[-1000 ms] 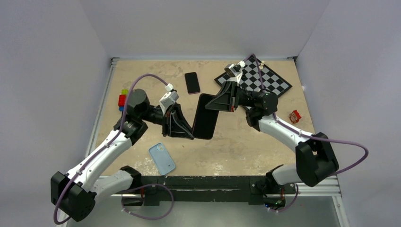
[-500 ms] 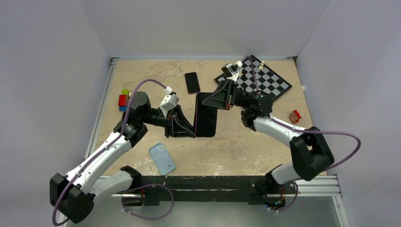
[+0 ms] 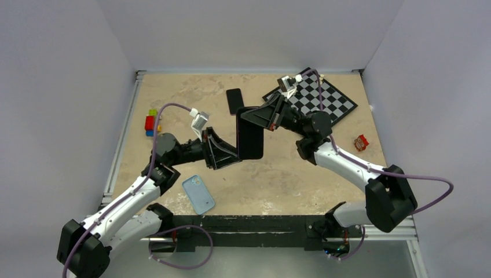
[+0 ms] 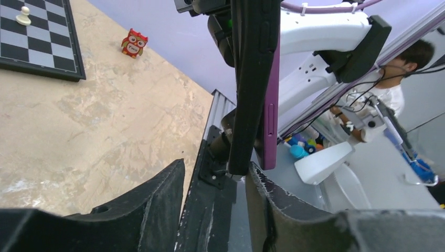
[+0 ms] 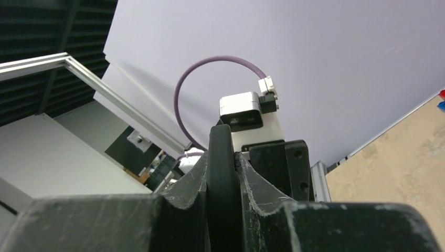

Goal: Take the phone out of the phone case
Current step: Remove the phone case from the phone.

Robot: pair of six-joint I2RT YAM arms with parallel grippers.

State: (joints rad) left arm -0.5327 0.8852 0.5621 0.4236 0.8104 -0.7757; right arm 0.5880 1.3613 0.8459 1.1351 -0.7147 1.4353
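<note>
A purple-edged phone (image 3: 250, 136) in a black case is held on edge above the table's middle. My right gripper (image 3: 256, 116) is shut on its upper end; the right wrist view shows the dark slab (image 5: 223, 157) pinched between both fingers. My left gripper (image 3: 227, 153) is open at the lower end. In the left wrist view the black case's edge (image 4: 251, 79) hangs between my spread left gripper (image 4: 215, 167) fingers, close to the right finger (image 4: 273, 199). The purple-edged phone (image 4: 270, 110) stands slightly off the case's side.
A second, black phone (image 3: 234, 100) lies flat beyond the held one. A light blue case (image 3: 198, 194) lies near the front edge. A chessboard (image 3: 317, 95) with pawns is at the back right, a red owl figure (image 3: 361, 142) at the right, coloured blocks (image 3: 151, 121) at the left.
The right gripper has carried the phone farther from the arms' bases and a little left. The left arm's elbow has dropped toward the near edge while its gripper stays at the phone's lower end.
</note>
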